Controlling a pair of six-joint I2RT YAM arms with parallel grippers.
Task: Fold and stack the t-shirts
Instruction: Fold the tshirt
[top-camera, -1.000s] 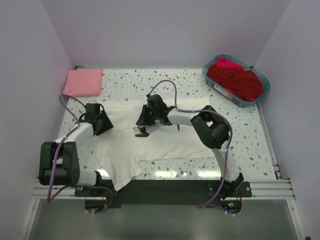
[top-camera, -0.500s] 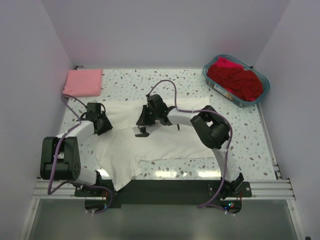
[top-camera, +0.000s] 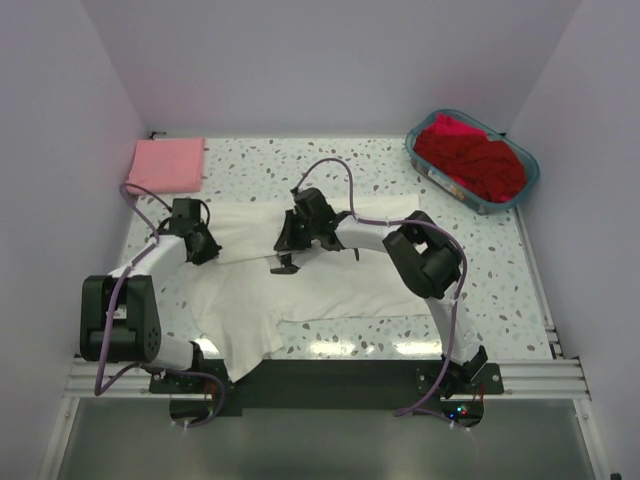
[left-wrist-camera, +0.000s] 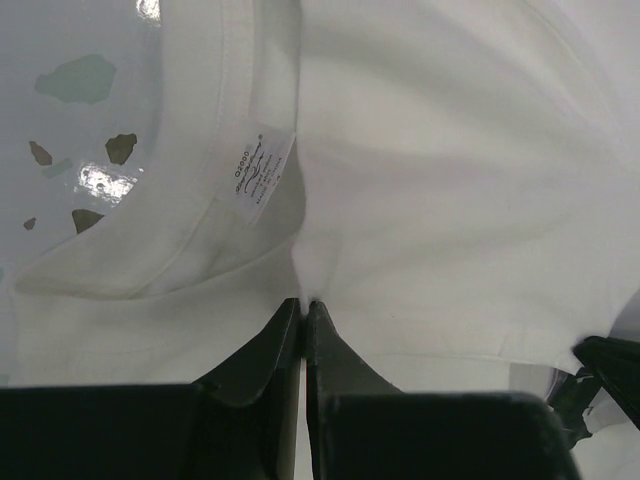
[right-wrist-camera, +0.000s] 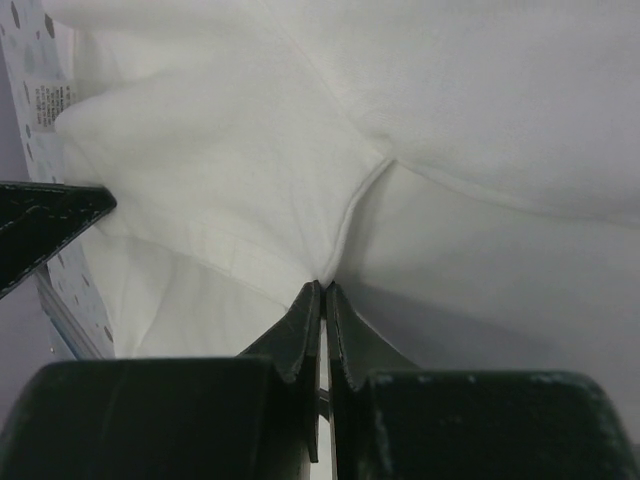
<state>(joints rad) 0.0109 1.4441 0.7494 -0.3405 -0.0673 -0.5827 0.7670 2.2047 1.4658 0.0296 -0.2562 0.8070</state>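
A large white t-shirt (top-camera: 300, 290) lies spread across the middle of the table, its print hidden. My left gripper (top-camera: 203, 248) is shut on a pinch of the white cloth (left-wrist-camera: 304, 290) beside the collar and its label (left-wrist-camera: 255, 170). My right gripper (top-camera: 283, 262) is shut on a fold of the same shirt (right-wrist-camera: 322, 275) near a seam. A folded pink t-shirt (top-camera: 166, 164) lies at the far left. Red t-shirts (top-camera: 478, 160) are heaped in the basket.
A teal plastic basket (top-camera: 425, 165) stands at the far right corner. The speckled table (top-camera: 480, 280) shows bare to the right of the white shirt. Walls close in the left, back and right sides.
My left gripper has closed on the white shirt where it already was. My right gripper has barely moved.
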